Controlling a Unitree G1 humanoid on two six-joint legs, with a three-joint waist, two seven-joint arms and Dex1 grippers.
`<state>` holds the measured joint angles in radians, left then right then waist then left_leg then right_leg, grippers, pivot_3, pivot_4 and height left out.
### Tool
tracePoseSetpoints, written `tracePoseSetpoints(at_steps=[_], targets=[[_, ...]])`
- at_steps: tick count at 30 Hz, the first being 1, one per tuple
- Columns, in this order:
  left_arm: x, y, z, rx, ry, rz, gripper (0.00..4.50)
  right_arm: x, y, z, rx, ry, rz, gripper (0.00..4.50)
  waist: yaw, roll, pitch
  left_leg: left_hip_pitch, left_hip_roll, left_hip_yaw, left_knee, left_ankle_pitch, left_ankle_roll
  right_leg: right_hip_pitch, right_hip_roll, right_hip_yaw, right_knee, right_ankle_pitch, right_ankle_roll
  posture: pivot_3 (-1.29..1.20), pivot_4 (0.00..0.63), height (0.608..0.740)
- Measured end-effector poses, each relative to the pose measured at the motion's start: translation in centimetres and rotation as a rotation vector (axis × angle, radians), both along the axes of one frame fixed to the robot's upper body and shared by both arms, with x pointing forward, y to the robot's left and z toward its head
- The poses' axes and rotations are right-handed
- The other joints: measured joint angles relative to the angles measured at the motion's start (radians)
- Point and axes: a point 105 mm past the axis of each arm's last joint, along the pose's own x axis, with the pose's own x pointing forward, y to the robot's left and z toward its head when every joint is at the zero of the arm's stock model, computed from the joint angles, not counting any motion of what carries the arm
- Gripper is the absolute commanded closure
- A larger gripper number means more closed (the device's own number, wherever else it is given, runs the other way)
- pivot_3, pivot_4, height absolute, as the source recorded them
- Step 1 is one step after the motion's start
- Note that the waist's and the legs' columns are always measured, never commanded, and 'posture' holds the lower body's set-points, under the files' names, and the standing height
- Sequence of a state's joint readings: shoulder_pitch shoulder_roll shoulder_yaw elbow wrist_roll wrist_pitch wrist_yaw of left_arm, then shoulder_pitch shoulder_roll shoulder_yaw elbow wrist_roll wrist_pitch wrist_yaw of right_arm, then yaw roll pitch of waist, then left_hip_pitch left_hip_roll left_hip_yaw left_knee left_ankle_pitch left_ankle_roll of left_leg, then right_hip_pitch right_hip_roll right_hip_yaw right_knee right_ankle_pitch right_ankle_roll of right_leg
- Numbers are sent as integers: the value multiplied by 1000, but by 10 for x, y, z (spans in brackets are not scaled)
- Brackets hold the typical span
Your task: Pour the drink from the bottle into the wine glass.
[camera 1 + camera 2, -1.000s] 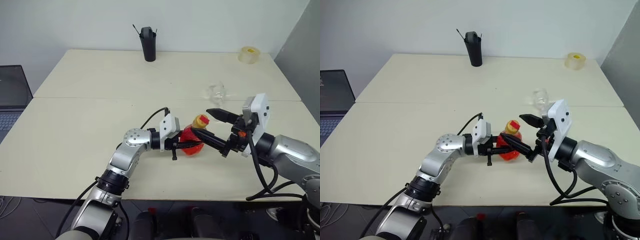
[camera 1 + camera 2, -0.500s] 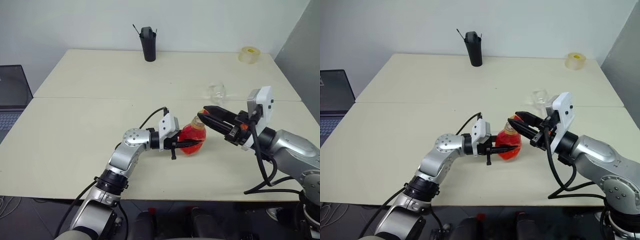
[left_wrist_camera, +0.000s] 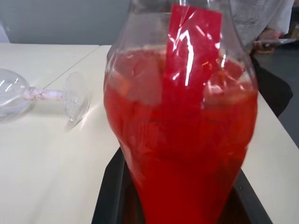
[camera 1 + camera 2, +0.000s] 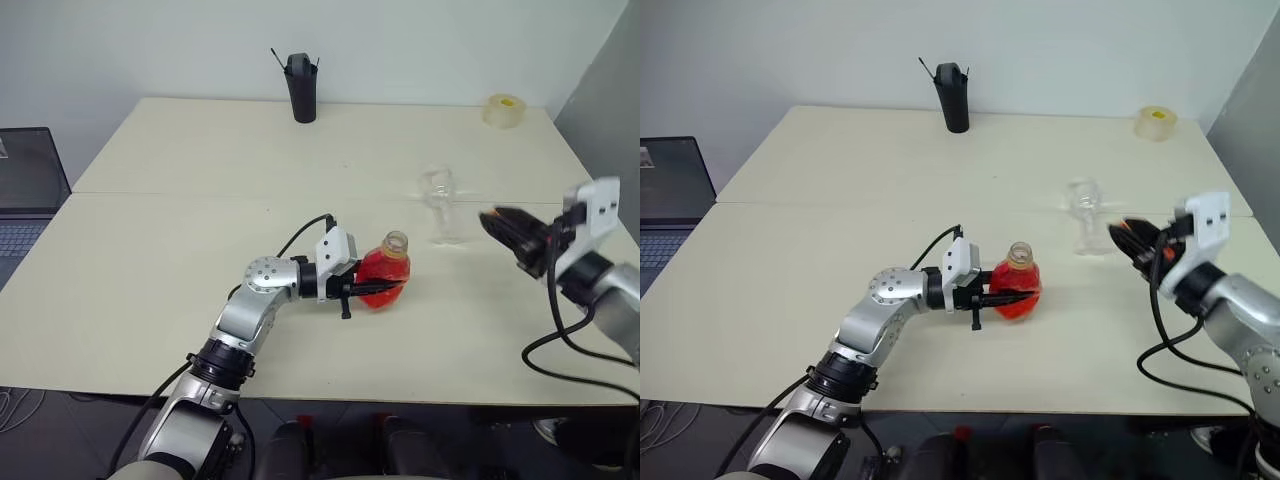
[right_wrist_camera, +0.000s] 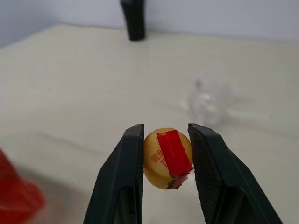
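since a second ago our right claw [image 5: 165, 161] has pulled the yellow cap [image 5: 167, 157] off and swung away right, pinching it. our left claw [image 4: 385, 290] stays clamped around the bottle [image 4: 384, 272], upright on the tabletop [image 4: 150, 250], wine glass [image 4: 438, 205] beyond.

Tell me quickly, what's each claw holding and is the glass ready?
Left gripper shut on bottle, uncapped, upright on table. Right gripper shut on cap. Wine glass empty, path clear.

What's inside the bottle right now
The bottle, uncapped and gripped by the left end effector, holds red drink nearly to its shoulder. Its middle is partly hidden by the fingers.
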<state>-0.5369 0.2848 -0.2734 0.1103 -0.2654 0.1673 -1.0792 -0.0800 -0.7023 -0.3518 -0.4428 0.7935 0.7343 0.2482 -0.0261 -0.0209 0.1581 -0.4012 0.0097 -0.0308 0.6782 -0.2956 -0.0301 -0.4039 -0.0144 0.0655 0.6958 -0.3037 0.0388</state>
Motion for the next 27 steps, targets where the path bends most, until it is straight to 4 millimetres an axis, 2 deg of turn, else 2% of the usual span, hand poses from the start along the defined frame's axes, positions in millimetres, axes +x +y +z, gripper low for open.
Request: tracePoseSetpoints(at_steps=[3, 5, 8, 9, 19, 23, 27], targets=[[0, -1, 0, -4, 0, -1, 3705, -1, -24, -34, -10, 67, -133, 3364, -3, 0, 0, 1, 1, 1, 0, 0, 0, 0, 1, 1, 1, 0, 0, 0, 150, 740], [0, -1, 0, -3, 0, 1, 3705, -2, -26, -49, 0, 95, -169, 3364, -7, 1, 0, 1, 1, 2, -1, 0, 0, 0, 1, 3, 1, 0, 0, 0, 150, 740], [0, -1, 0, -2, 0, 2, 3705, -2, -20, -54, 13, 104, -159, 3364, -6, 2, 0, 1, 1, 2, -1, 0, 0, 0, 2, 2, 1, 0, 0, 0, 150, 740], [0, 0, 0, -2, 0, 2, 3705, -2, -20, -54, 10, 103, -159, 3364, -4, 2, 0, 1, 1, 2, -1, 0, 0, 0, 2, 2, 1, 0, 0, 0, 150, 740], [0, -1, 0, -4, 1, 0, 3705, -4, -12, -49, -15, 101, -117, 93, -3, 2, 0, 1, 1, 2, 0, 0, 0, 0, 2, 2, 1, 0, 0, 0, 150, 740], [0, -1, 0, -4, 1, -2, 3705, -8, 0, -37, -22, 81, -46, 0, -3, 2, 0, 1, 1, 2, 0, 0, 0, 0, 2, 2, 1, 0, 0, 0, 150, 740], [-1, -2, 0, -5, 1, -4, 3705, -19, 30, -3, -47, 3, 154, 0, -3, 2, 0, 1, 1, 1, 0, 0, 0, 0, 2, 2, 0, 0, 0, 0, 150, 740]])
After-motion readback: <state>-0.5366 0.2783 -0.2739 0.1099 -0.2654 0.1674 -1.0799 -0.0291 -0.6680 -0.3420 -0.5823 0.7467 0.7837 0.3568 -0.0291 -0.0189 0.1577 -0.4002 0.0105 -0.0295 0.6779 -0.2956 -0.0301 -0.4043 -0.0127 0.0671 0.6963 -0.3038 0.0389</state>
